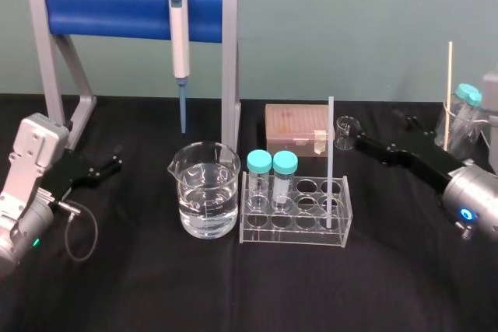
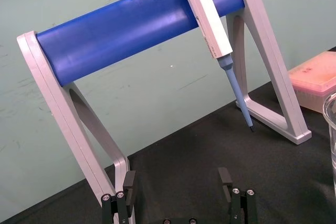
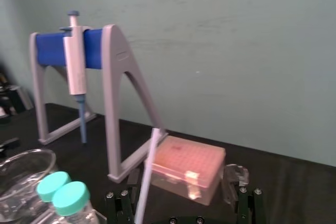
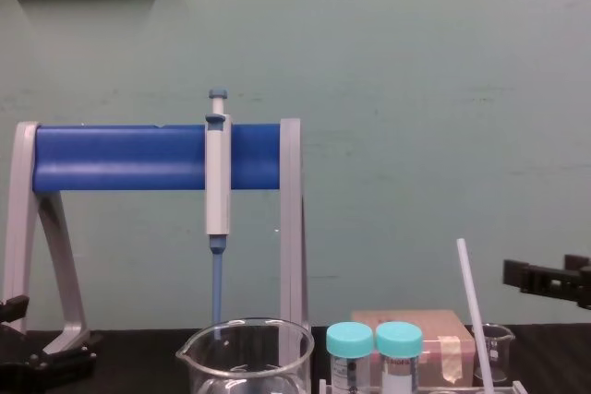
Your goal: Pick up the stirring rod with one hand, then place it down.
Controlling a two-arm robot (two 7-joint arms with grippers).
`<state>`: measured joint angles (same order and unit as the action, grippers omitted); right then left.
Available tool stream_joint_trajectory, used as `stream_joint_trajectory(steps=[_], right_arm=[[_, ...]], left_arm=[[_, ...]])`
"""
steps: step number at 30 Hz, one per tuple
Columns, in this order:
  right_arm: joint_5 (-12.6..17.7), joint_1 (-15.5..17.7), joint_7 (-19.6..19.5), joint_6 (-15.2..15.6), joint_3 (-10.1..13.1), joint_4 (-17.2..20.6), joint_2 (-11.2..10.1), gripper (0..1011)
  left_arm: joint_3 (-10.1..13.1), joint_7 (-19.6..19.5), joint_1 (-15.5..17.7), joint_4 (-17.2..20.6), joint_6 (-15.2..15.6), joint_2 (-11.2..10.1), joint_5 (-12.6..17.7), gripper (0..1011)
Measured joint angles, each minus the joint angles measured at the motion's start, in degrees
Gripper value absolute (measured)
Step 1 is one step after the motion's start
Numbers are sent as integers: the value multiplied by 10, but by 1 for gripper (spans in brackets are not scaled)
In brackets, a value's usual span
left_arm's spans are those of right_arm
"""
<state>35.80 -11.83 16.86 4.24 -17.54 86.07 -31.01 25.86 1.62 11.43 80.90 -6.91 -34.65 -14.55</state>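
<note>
One stirring rod (image 1: 330, 162), one pipette (image 1: 180, 33)

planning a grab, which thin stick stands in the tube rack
The white rod, at the right end of the clear rack; the yellowish stick sits in a glass at far right.

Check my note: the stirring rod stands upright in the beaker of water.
Not the beaker. The stirring rod stands upright in the clear tube rack, at its right end, as the head view shows.
</note>
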Motion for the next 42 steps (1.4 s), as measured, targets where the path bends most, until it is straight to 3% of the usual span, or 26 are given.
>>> stream_joint_trajectory(steps=[6,22,42], right_arm=[[-6,-25,27,25,-15,-16,15,1003],[-39,-78,54,40,-38,-79,58,1003],[-57,-93,62,40,-43,-96,69,1003]], left_arm=[[0,0,0,0,0,0,0,1000],[0,0,0,0,0,0,0,1000],[0,0,0,0,0,0,0,1001]])
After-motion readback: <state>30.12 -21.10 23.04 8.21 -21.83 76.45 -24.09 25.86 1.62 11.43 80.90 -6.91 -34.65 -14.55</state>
